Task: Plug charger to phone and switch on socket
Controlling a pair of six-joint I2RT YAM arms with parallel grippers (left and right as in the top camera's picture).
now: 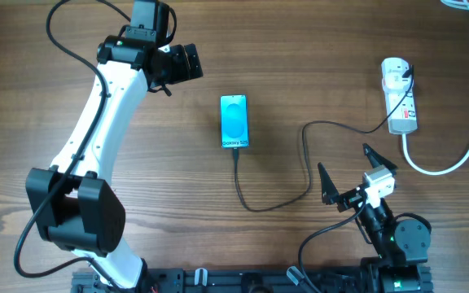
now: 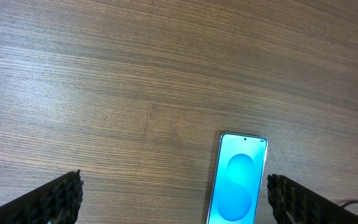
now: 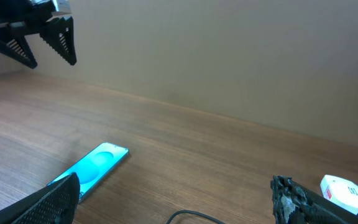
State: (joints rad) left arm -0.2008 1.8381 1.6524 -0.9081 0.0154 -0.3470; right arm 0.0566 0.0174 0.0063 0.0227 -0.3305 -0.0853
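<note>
The phone (image 1: pixel 234 121) lies flat mid-table with its cyan screen up and its white strip toward me. It also shows in the left wrist view (image 2: pixel 238 180) and the right wrist view (image 3: pixel 95 168). The charger cable (image 1: pixel 304 150) runs from the black plug in the socket (image 1: pixel 400 110), loops across the table, and its tip meets the phone's near end. My left gripper (image 1: pixel 187 62) is open and empty, held above the table left of the phone (image 2: pixel 174 180). My right gripper (image 1: pixel 350 171) is open and empty, right of the cable loop (image 3: pixel 174 190).
The socket's white mains cord (image 1: pixel 446 167) curves off to the right edge and up. The socket's end shows in the right wrist view (image 3: pixel 344 190), as does a bit of the cable (image 3: pixel 191 216). The left gripper appears there raised at top left (image 3: pixel 39 37).
</note>
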